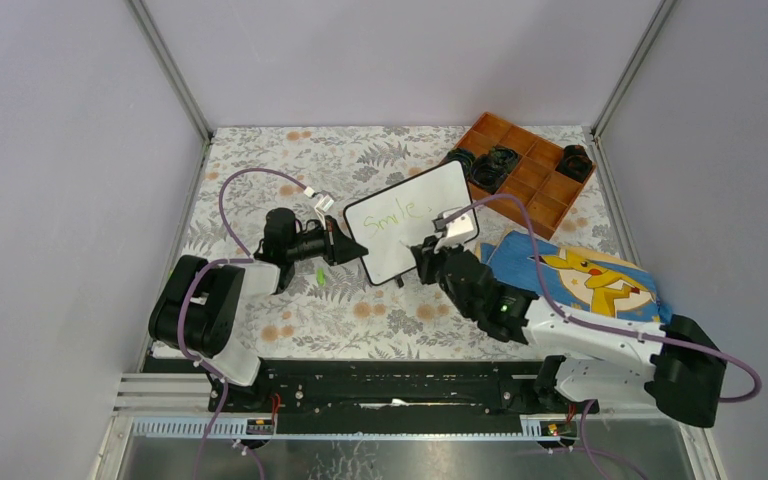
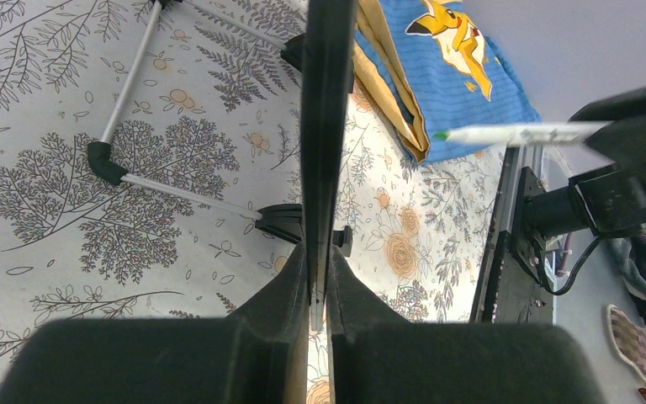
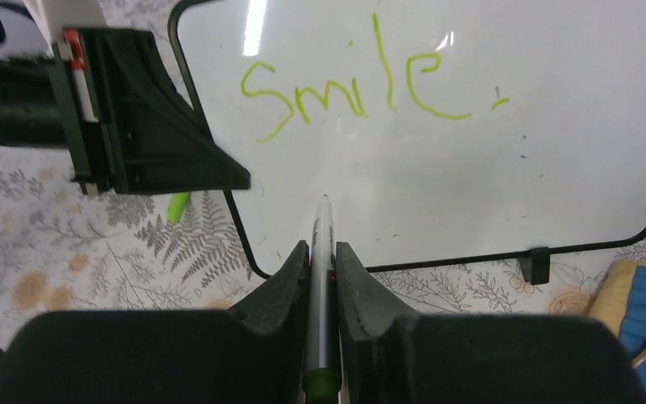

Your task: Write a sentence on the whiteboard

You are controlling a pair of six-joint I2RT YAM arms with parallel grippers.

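Seen from above, the whiteboard (image 1: 410,222) stands tilted in the middle of the worktop (image 1: 290,160), between the two arms and beside a blue cloth (image 1: 590,280) and a brown tray (image 1: 525,170). The sentence (image 1: 392,217) reads only "Smile." The left wrist view shows the left jaws pinched narrow on the board's edge, with the marker (image 2: 513,133) tip clear of its face. In the right wrist view the right jaws clamp the marker's barrel, its tip aimed at the blank space under the green word; a green cap (image 3: 178,204) lies on the worktop just beside the frame. The likely risk is that a hard press swings the board about its one held edge or skids its feet, smearing the stroke. A loosely held barrel could also slide back and leave gaps.
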